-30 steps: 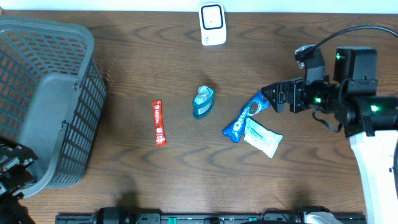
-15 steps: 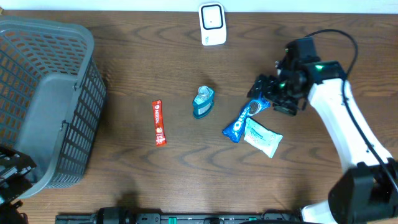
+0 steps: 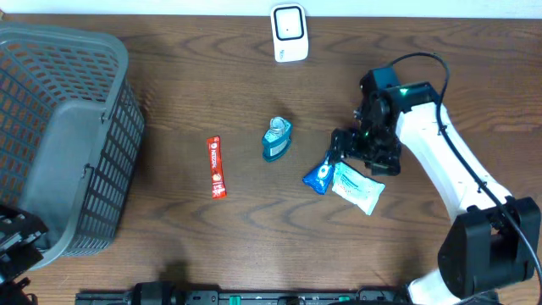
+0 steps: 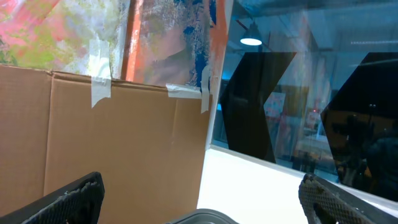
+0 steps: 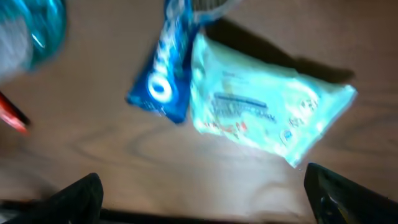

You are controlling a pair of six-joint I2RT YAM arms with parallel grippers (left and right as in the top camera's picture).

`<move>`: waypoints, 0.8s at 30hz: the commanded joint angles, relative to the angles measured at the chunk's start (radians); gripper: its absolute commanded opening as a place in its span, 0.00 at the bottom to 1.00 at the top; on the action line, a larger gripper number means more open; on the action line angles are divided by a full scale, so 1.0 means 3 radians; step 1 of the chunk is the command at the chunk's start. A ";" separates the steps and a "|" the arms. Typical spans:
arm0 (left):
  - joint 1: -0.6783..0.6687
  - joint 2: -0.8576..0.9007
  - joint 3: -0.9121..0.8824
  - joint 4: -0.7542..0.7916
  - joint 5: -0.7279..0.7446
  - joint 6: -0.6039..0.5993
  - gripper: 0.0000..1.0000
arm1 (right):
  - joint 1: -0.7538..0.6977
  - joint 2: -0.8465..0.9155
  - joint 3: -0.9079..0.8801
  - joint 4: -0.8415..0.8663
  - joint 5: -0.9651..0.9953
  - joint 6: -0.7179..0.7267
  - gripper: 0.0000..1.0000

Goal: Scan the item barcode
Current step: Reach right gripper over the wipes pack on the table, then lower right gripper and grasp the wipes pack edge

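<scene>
Four items lie mid-table: a red stick pack (image 3: pixel 217 167), a blue bottle (image 3: pixel 276 140), a blue Oreo pack (image 3: pixel 318 175) and a white-teal wipes pack (image 3: pixel 359 190). The white scanner (image 3: pixel 289 32) stands at the far edge. My right gripper (image 3: pixel 349 152) hovers open over the Oreo pack's upper end. In the right wrist view, blurred, the Oreo pack (image 5: pixel 163 78) and wipes pack (image 5: pixel 264 106) lie side by side ahead of the empty open right gripper (image 5: pixel 205 199). My left gripper (image 4: pixel 202 202) is open and empty, at the near left corner (image 3: pixel 13 246).
A large grey mesh basket (image 3: pixel 51 76) fills the table's left side. The left wrist view faces away from the table, toward a cardboard sheet (image 4: pixel 112 143) and a dark window. The blue bottle (image 5: pixel 31 31) and red stick pack's tip (image 5: pixel 12 115) show at the right wrist view's left edge.
The right arm has swung in from the right edge, leftward and nearer, to stand over the Oreo pack and wipes. Its jaws have widened. The items and left arm have not moved.
</scene>
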 commanded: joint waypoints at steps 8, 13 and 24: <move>0.0018 -0.0032 0.0010 0.0006 0.0034 -0.0079 1.00 | 0.0800 -0.0167 -0.0347 0.0089 0.1626 -0.0317 0.99; 0.0018 -0.0032 0.0010 0.0018 0.0033 -0.0078 1.00 | 0.1033 -0.0167 -0.0752 0.0484 0.1639 -0.0479 0.99; 0.0018 -0.0032 0.0010 0.0029 0.0032 -0.0075 1.00 | 0.1106 -0.0167 -0.1383 0.1185 0.1729 -0.0659 0.84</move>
